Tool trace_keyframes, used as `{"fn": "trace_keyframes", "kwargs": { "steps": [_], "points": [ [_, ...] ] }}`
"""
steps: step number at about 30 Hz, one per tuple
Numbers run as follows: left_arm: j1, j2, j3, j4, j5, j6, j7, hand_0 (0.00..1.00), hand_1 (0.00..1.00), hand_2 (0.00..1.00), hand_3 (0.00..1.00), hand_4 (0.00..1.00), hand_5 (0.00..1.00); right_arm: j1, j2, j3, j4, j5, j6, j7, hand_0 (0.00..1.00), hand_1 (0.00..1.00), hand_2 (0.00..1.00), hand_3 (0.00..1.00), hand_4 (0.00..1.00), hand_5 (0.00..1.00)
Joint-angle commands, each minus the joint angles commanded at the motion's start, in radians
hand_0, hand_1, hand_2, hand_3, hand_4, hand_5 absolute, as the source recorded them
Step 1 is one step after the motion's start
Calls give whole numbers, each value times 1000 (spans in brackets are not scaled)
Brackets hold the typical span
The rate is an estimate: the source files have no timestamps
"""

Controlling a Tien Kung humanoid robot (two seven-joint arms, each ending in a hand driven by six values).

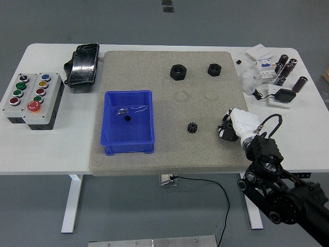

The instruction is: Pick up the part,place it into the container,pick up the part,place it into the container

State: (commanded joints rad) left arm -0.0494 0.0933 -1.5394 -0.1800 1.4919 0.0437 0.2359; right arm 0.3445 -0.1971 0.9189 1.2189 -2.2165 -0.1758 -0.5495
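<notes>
Right arm comes in from the lower right corner, closest thing to my camera, black links running up to a white-shelled robot hand (pixel 230 128) over the right part of the grey mat (pixel 205 77). Its fingers look curled and bunched low at the mat, pointing roughly left. I can't make out anything held between them, so I read it as partly open and empty, though the dark fingertips blur together. Left arm not in frame.

Nearest part is the small black gear (pixel 193 128), lying flat on the mat just left of the robot hand, apart from it, at about the same depth. No real long axis on it, it's round with teeth, so approach angle shouldn't matter much. Two larger black nuts sit farther back: hex nut (pixel 178 72) and a smaller nut (pixel 214 69), both well away from the robot hand.

Blue bin (pixel 149 123) is on the left part of the mat, left of the gear. One small dark piece and something clear or wiry already lie on its floor, can't tell what exactly.

My call: the gear is the next pick, and the right arm is the only candidate. Move is a short shift left, open up, close on the gear, then carry left across the mat to the bin. Risk: the gear is small and low, fingers could nudge it away.

Button box (pixel 33 99) on the white surface (pixel 51 154) at far left, not involved.
</notes>
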Motion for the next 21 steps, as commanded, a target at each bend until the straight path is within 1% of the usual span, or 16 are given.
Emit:
{"fn": "trace_keyframes", "kwargs": {
  "steps": [6, 7, 12, 17, 21],
  "points": [
    [0, 0, 0, 0, -1, 0, 0, 667, 632, 550, 602, 702, 345, 9, -3, -6, 10, -2, -23, 8, 438, 532, 480, 394, 154, 2],
    [0, 0, 0, 0, -1, 0, 0, 667, 631, 550, 601, 703, 346, 13, -3, -9, 13, -2, -28, 10, 420, 529, 475, 391, 168, 2],
    [0, 0, -1, 0, -1, 0, 0, 667, 631, 550, 601, 703, 346, 43, 3, -31, 24, 6, -48, 20, 420, 529, 475, 391, 168, 2],
    [0, 0, -3, 0, 3, -1, 2, 666, 632, 550, 601, 703, 346, 105, 27, -77, 28, 28, -75, 36, 409, 525, 472, 385, 175, 2],
    [-3, 1, -4, 0, 7, -2, 2, 666, 631, 550, 602, 704, 347, 150, 51, -109, 22, 13, -75, 32, 406, 524, 473, 381, 187, 2]
  ]
}}
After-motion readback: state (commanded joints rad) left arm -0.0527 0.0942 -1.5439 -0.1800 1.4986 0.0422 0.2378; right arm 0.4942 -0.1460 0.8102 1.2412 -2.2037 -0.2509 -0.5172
